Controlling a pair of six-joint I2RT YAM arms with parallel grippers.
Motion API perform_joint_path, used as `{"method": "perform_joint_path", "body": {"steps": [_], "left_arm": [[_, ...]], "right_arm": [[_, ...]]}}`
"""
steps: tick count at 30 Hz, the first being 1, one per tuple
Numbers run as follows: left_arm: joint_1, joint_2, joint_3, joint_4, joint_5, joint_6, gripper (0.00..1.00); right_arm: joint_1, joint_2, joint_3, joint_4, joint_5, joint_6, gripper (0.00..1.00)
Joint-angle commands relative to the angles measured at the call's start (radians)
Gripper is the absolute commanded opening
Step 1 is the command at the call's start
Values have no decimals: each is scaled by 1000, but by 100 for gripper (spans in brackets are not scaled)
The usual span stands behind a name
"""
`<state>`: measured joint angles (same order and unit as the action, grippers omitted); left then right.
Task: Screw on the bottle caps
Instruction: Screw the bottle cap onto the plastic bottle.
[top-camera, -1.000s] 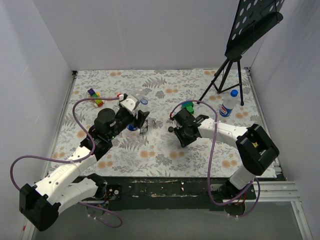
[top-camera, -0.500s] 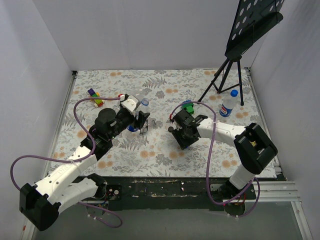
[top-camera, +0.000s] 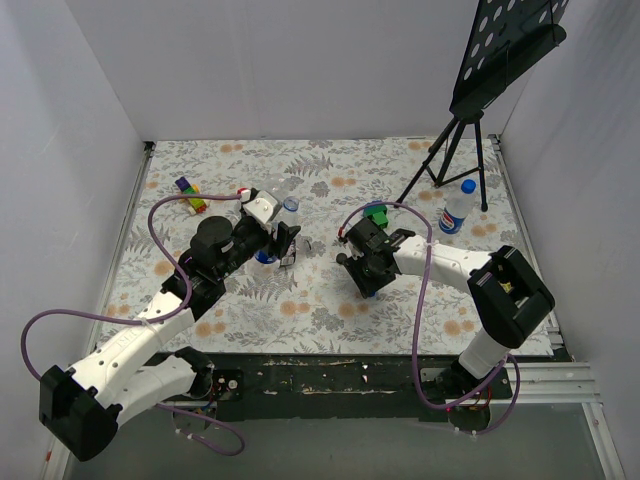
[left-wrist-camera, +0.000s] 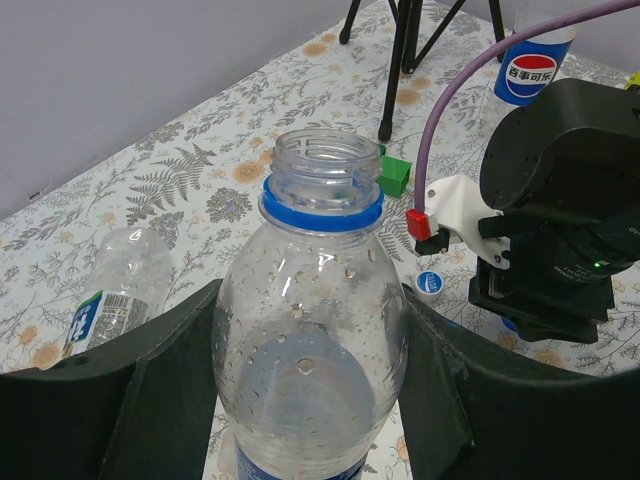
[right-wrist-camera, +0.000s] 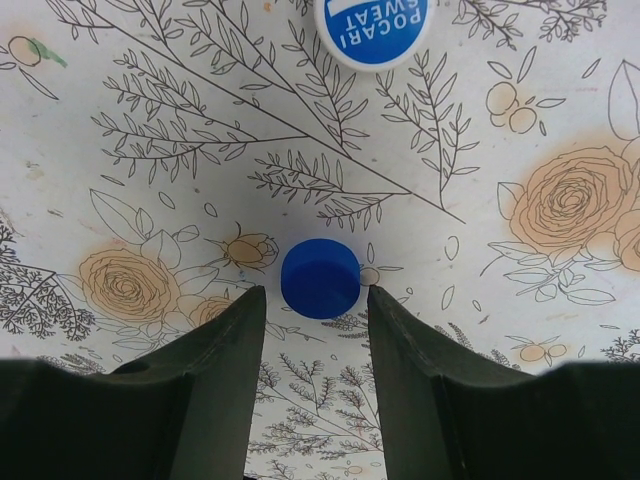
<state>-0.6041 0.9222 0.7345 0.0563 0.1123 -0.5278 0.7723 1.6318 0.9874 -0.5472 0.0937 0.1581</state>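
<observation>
left gripper (left-wrist-camera: 305, 380) clamped on uncapped bottle (left-wrist-camera: 318, 250), frame center; right gripper (right-wrist-camera: 314, 310) jaws apart, blue cap (right-wrist-camera: 320, 278) between them mid-frame, not pinched

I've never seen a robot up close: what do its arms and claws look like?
The left arm and right arm are white tubes with black joints. A loose purple cable loops along each. The left claw and right claw each have two flat, dark fingers. A red plug ends the right arm's cable.
</observation>
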Motion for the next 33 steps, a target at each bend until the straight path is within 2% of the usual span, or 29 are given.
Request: {"method": "perform_joint_path", "body": {"steps": [1,11,15,22,27,33], "left_arm": [[4,0,42,0,12,11,31],[3,3,43,-3,18,11,31],[3,7,45,-6,26,12,31],[4,12,46,-16,76,26,31],[3,18,52,-36,179,54,31],[3,41,78,-107,415,95,31]], "right_arm": [[-2,11,43,15,-5,8,51],[-4,19,43,15,1,8,47],[-2,7,46,10,1,4,35],[-2,-64,54,-16,-28,-17,27],[-2,-194,69,-23,-116,-58,26],[-2,-346,163,-69,-233,-187,25]]}}
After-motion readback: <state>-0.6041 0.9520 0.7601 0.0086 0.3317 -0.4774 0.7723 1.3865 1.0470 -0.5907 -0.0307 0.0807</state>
